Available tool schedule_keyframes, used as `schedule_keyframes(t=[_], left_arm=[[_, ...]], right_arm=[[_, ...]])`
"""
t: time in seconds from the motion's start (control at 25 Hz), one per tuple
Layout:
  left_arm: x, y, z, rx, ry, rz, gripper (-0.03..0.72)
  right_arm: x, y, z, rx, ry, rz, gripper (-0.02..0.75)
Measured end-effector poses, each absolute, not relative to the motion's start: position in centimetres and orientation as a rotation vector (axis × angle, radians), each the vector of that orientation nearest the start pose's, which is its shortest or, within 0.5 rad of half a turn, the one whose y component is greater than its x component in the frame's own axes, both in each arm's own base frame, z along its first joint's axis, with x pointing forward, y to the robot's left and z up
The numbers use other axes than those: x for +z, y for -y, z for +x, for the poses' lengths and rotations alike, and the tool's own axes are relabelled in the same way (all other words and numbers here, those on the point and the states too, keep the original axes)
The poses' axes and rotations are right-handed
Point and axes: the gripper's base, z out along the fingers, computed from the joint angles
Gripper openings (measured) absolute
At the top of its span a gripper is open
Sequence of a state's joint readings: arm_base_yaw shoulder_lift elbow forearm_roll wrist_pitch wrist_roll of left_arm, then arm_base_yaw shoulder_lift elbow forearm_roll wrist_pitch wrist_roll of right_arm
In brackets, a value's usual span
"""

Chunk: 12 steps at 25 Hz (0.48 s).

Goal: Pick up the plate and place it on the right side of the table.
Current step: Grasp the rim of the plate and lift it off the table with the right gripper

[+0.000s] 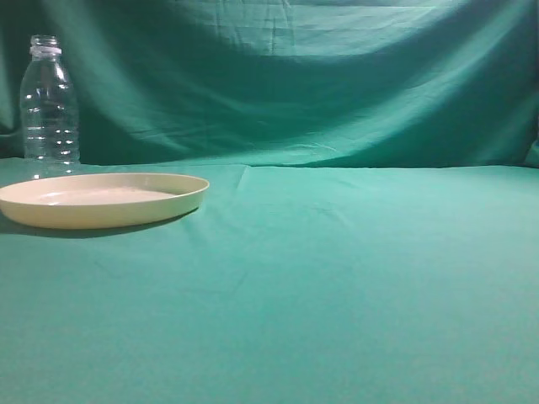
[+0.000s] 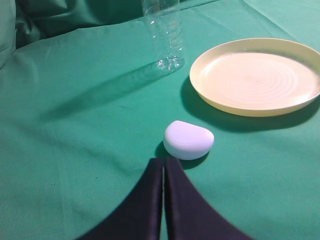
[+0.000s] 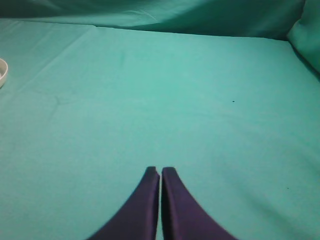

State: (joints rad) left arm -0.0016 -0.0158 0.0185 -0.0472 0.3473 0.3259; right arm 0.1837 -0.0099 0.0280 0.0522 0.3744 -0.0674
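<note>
The cream-yellow plate lies flat on the teal table at the far left in the exterior view. It also shows in the left wrist view at the upper right, and a sliver of its rim shows at the left edge of the right wrist view. My left gripper is shut and empty, above the cloth, short of the plate. My right gripper is shut and empty over bare cloth. Neither gripper shows in the exterior view.
A clear plastic bottle stands upright behind the plate, also in the left wrist view. A small pale rounded object lies on the cloth just ahead of my left fingertips. The cloth backdrop rises behind the table.
</note>
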Motion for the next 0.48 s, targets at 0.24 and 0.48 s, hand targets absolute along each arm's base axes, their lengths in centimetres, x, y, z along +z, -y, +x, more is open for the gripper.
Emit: schedule_keyframes(t=[0.24,0.48], left_arm=[[17.7,0.2,5.3,0.182,-1.817,0.27,0.0],[17.7,0.2,5.3,0.182,-1.817,0.27,0.0]], right_arm=[[17.9,-1.2,5.4,0.161,-1.774,-0.162,0.0],[21.0,-0.9,5.5,0.268,-1.437,-0.017,0.0]])
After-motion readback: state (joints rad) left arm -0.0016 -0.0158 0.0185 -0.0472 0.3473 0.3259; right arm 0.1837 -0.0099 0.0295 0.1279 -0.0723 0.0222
